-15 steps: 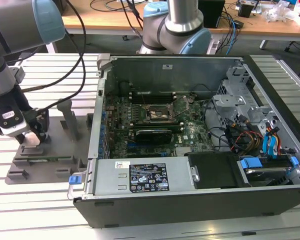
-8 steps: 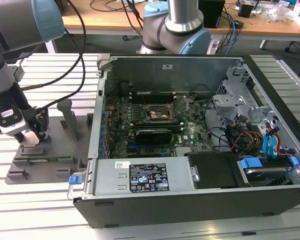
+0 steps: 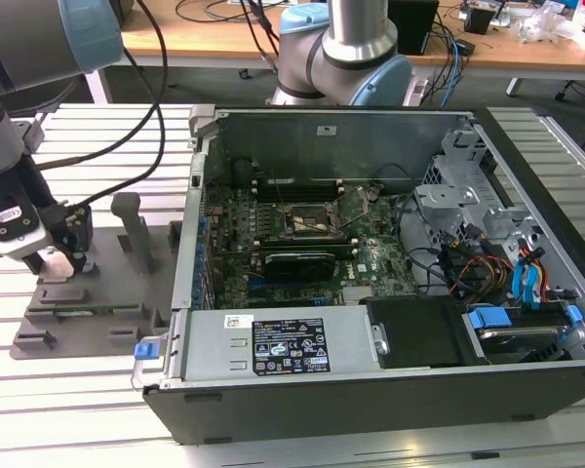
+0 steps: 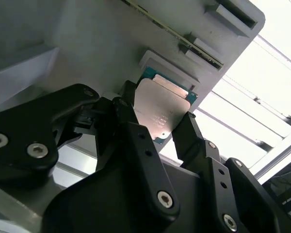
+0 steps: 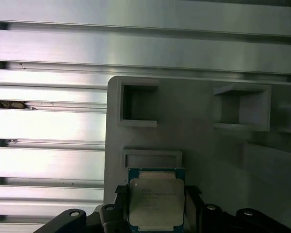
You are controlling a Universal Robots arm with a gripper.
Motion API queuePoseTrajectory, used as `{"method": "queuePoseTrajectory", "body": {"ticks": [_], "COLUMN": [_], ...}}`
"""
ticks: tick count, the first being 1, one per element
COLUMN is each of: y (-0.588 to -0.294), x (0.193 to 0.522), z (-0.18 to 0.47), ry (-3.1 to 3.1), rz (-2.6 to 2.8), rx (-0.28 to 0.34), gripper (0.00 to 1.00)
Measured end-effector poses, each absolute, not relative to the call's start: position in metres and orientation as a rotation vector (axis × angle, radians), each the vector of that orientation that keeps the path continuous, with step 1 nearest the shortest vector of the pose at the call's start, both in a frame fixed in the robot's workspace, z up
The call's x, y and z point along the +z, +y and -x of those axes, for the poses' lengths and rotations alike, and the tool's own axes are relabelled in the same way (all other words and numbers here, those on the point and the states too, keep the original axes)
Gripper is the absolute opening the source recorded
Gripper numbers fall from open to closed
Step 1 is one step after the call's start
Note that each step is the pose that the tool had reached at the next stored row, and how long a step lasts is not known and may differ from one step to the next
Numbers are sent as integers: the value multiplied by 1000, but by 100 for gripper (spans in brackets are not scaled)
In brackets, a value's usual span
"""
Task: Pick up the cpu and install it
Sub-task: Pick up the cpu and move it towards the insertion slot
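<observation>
Pickup underway, I judge: my claw [image 3: 58,261] pinches the cpu [image 4: 162,109] by two sides, low over the grey holder tray [image 3: 97,317] near its edge; motherboard socket [image 3: 309,222] well apart, install not yet done.

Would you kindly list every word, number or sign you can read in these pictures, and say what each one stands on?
No text can be read here.
Faint print on the metal top of the cpu, in both wrist views: illegible.
Black label with white marks, on the silver cover inside the computer case: illegible.
Small white sticker on the case's inner wall: illegible.
</observation>
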State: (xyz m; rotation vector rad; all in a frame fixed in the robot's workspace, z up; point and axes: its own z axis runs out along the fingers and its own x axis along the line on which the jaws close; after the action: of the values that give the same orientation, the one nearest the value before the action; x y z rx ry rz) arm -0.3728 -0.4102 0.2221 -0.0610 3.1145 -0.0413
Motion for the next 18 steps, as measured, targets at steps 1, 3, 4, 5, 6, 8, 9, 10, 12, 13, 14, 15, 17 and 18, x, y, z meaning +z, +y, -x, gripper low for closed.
{"method": "queuePoseTrajectory", "body": {"ticks": [1,3,4,5,6,8,9,10,12,13,14,15,17,18], "y": [-410,-410,-410,-410,-410,-410,-410,-410,-410,-410,-410,-410,-410,-410], "x": [223,225,226,227,228,230,231,233,235,237,238,239,242,245], "z": [373,373,373,373,373,373,373,373,373,373,373,373,373,373], "ry": [3115,3115,3115,3115,3115,3115,3115,3115,3115,3114,3115,3115,3115,3115], "rz": [61,61,61,61,61,61,61,61,61,61,61,61,61,61], "rx": [-41,-41,-41,-41,-41,-41,-41,-41,-41,-41,-41,-41,-41,-41], "gripper": [55,55,55,55,55,55,55,55,55,55,55,55,55,55]}}
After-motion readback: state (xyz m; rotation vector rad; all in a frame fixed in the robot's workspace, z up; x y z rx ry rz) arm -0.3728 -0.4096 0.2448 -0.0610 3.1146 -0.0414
